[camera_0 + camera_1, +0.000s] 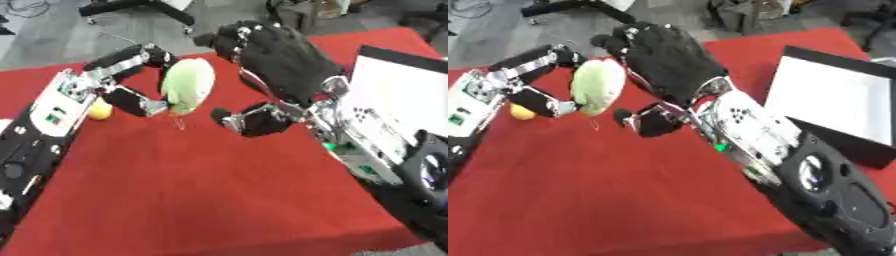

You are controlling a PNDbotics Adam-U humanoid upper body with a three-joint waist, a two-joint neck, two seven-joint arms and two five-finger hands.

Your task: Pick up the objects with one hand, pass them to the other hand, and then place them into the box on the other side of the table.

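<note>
A pale green, rounded object with a small orange tip at its bottom hangs above the red table. My left hand is shut on it, fingers over its top and thumb under its left side. My right hand is right beside the object on its right, fingers spread and relaxed above, thumb below; whether it touches the object I cannot tell. A white box with black walls stands at the table's right side.
A small yellow object lies on the table by my left wrist. Chair legs and a grey floor lie beyond the table's far edge.
</note>
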